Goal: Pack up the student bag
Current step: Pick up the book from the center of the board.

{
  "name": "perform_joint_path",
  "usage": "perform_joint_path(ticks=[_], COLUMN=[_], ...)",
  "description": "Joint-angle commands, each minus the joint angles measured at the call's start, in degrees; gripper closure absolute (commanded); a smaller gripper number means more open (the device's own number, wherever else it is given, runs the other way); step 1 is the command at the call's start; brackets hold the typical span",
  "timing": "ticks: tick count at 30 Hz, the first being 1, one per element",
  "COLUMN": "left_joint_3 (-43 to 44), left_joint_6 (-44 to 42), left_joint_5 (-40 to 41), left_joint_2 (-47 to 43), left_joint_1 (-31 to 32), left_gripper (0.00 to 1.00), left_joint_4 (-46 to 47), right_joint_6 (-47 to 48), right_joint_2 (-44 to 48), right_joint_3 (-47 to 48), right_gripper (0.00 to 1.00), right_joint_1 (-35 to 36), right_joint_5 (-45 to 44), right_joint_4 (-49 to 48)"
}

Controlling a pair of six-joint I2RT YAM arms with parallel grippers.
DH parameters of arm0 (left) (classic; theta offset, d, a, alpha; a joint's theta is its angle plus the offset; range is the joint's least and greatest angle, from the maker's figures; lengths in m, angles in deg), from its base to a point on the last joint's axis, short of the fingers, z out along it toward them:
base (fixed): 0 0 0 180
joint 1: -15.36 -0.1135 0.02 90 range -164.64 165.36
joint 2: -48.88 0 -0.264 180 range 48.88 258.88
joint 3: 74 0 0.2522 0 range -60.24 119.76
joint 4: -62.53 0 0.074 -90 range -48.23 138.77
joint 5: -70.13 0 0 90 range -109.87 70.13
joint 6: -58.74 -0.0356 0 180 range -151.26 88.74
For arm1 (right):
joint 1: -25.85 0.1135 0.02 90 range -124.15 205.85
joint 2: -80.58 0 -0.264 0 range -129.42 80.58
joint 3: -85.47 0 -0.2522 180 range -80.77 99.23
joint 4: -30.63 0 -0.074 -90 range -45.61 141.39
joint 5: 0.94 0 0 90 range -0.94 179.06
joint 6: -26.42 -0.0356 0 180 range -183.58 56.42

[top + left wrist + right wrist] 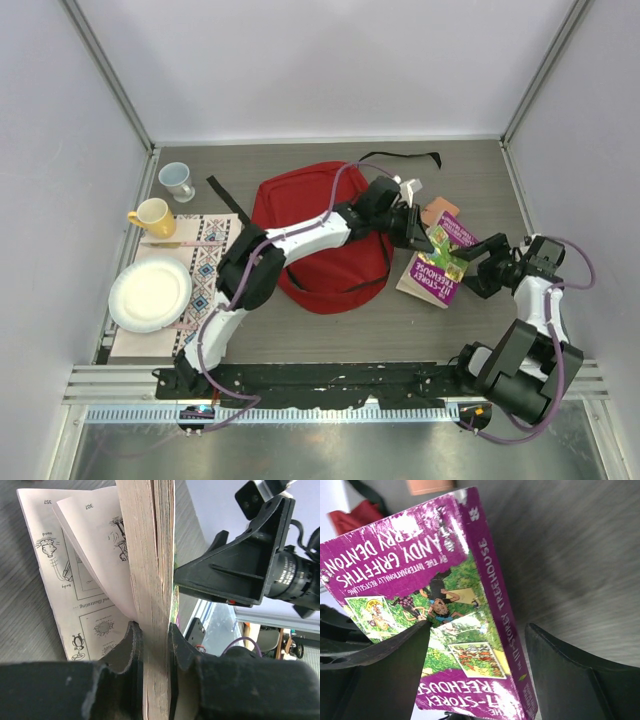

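1. Student bag [325, 240], count one: red, lying flat in the middle of the tabletop [300, 168]. I cannot tell whether its zip is open.
2. Book [437, 262], count one: purple paperback, just right of the bag and not in it.
3. Left jaws: clenched on the book's page block, with my arm reaching across the bag. The book stands on edge between my fingers [131, 645]. The grip takes only part of the block, so a few loose leaves droop away to one side. I judge this hold is meant for passing the book to the right jaws.
4. Right jaws: released and spread wide about the spine edge. One finger [570, 670] stands apart from the cover. I judge they are placed to close on the book and take it over from the left jaws.
5. Mugs, count two: white mug [178, 180] and yellow mug [152, 216], far left.
6. Plate [150, 294], count one, on a patterned placemat [212, 245], count one, near left.
7. Brown flat item [437, 212], count one, just beyond the book; I cannot identify it.
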Motion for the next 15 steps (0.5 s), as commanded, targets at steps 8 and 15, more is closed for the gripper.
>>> perform_joint_path(ticks=[8, 15], left_joint_3=[-6.35, -8.89], left_joint_6=[4.79, 10.59], left_joint_5=[-7.97, -10.34], left_joint_2=[-13.24, -14.39], left_joint_1=[-4.22, -4.65], left_gripper=[1.0, 1.0], left_joint_4=[16.13, 26.12], right_joint_6=[-5.94, -8.31], right_joint_2=[8.76, 10.43], right_joint_3=[2.6, 4.97], right_gripper=[0.13, 0.13], right_joint_1=[1.68, 8.36], right_joint_5=[9.6, 10.84], right_joint_4=[-5.97, -10.46])
